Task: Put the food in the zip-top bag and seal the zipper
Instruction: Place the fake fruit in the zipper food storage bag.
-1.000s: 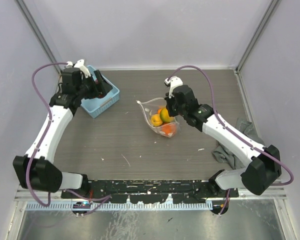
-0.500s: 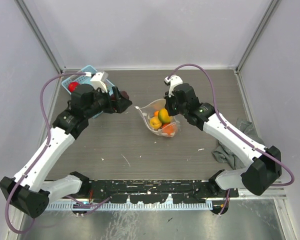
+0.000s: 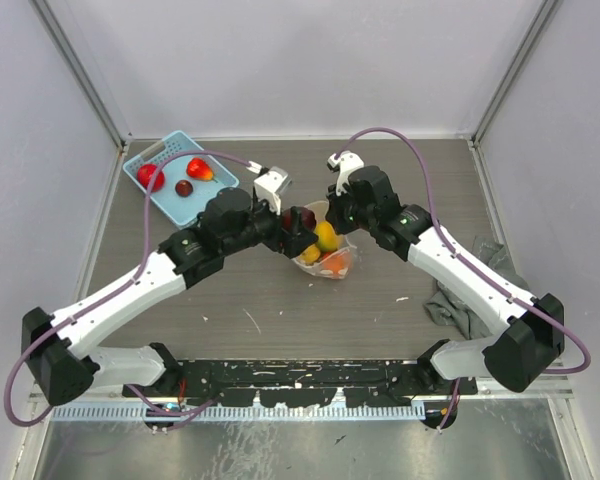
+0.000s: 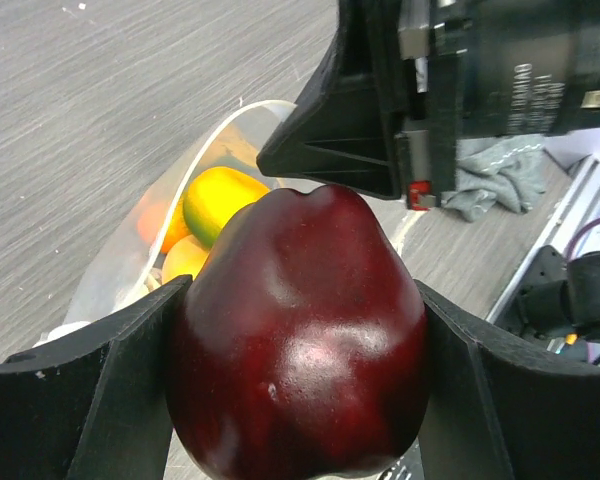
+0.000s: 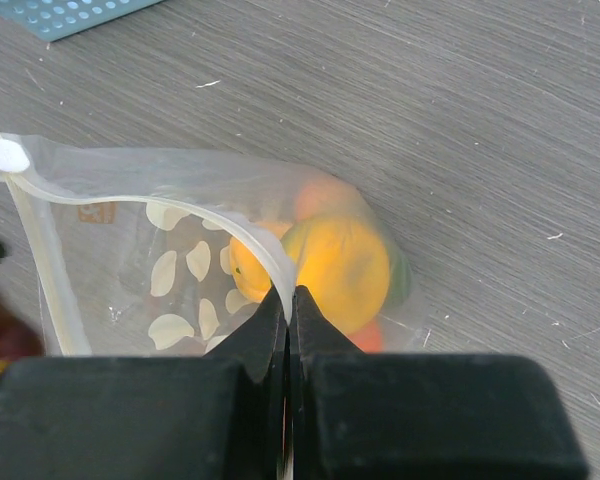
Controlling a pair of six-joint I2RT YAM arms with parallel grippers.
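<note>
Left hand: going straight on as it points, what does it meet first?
Likely the open mouth of the zip-top bag, its dark red apple leading, then the yellow fruit inside. The right hand pinching the rim sits close by; depth unclear.

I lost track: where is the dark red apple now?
The dark red apple is clamped in the left claw, mid-table in the overhead view, at the open mouth of the bag.

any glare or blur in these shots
Top external view: even, soft light, sharp throughout. Left wrist view: the dark red glossy toy apple fills the frame and carries pale glare patches. Right wrist view: the clear plastic zip-top bag is crisp, while the right gripper's black fingers look a bit soft, being so near the lens.
</note>
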